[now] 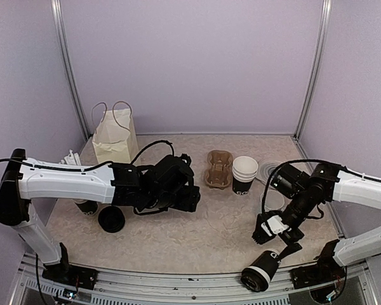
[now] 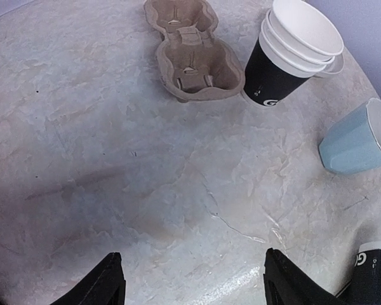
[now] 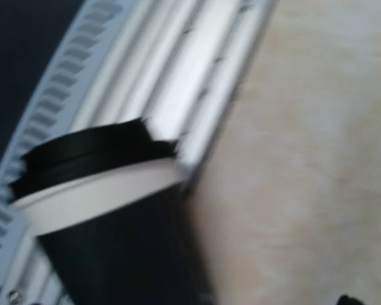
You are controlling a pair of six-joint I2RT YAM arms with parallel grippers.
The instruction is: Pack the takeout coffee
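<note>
A lidded black takeout cup (image 1: 260, 273) lies on its side at the table's near edge by the rail. It fills the lower left of the blurred right wrist view (image 3: 108, 210). My right gripper (image 1: 277, 241) hovers just above it, jaws apart, with a gap beside the cup. A stack of open black cups (image 1: 244, 175) stands by the brown cup carrier (image 1: 219, 168); both show in the left wrist view, the stack (image 2: 292, 57) and the carrier (image 2: 193, 54). My left gripper (image 2: 197, 283) is open and empty over bare table (image 1: 189, 190).
A white paper bag (image 1: 114, 136) stands at the back left. A loose black lid (image 1: 111, 219) and another black cup (image 1: 86, 206) sit under my left arm. A light-blue mug (image 2: 359, 140) is right of the stack. The metal rail (image 3: 197, 70) runs along the near edge.
</note>
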